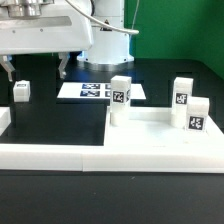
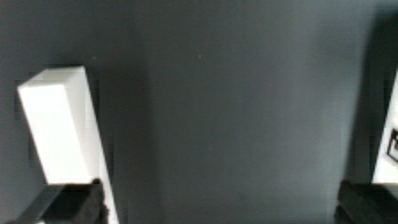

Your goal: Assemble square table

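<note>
The white square tabletop (image 1: 160,132) lies at the exterior view's right, against the border rail. Three white tagged legs stand upright on it: one at its far-left corner (image 1: 120,98), two at the right (image 1: 182,95) (image 1: 196,115). Whether they are fixed in the sockets I cannot tell. The fourth leg (image 1: 22,92) lies loose on the black table at the left. My gripper (image 1: 37,74) hangs open and empty above the table, a little right of that leg. In the wrist view the gripper (image 2: 217,210) is open over bare table, with a white leg (image 2: 63,130) beside one finger (image 2: 71,205).
The marker board (image 1: 100,91) lies flat at the back middle, and a tagged edge (image 2: 388,150), possibly the same board, shows in the wrist view. The long white border rail (image 1: 55,155) runs along the front, with a short arm at the far left (image 1: 4,120). The robot base (image 1: 105,45) stands behind.
</note>
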Action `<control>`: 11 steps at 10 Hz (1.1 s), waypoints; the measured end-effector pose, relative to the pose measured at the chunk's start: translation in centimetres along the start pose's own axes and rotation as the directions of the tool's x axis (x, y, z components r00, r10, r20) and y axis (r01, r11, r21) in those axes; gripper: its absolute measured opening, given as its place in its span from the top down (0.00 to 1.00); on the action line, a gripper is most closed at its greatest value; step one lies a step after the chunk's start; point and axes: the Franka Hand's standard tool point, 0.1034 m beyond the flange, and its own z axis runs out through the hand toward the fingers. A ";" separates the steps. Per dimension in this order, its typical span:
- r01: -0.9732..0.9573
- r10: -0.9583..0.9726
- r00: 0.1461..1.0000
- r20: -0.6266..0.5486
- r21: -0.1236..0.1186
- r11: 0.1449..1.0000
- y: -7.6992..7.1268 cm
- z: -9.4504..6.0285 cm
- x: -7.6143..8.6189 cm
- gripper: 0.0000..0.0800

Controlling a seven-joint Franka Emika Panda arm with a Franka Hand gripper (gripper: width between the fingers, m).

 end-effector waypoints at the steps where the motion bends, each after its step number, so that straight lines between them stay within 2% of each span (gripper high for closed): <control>1: -0.020 0.021 0.996 0.087 -0.012 1.000 2.2 0.9 -2.2 0.19; 2: -0.033 0.036 0.983 0.182 -0.015 0.999 3.6 1.4 -3.7 0.19; 3: -0.023 0.030 0.978 0.207 -0.038 0.999 4.6 1.8 -4.5 0.19; 4: -0.022 0.031 0.971 0.235 -0.041 0.999 5.0 2.2 -5.1 0.19; 5: -0.033 0.039 0.954 0.297 -0.025 0.999 4.5 2.2 -5.4 0.19; 7: -0.028 0.031 0.921 0.388 -0.012 1.000 4.3 2.4 -5.1 0.19; 8: -0.035 0.032 0.889 0.458 -0.001 0.999 4.1 2.5 -5.6 0.19; 9: -0.018 0.019 0.861 0.508 -0.007 1.000 4.6 2.9 -5.7 0.19; 10: 0.017 0.000 0.832 0.555 -0.026 1.000 6.2 4.2 -6.9 0.19; 11: 0.059 -0.026 0.772 0.635 -0.031 0.998 8.1 4.3 -8.7 0.19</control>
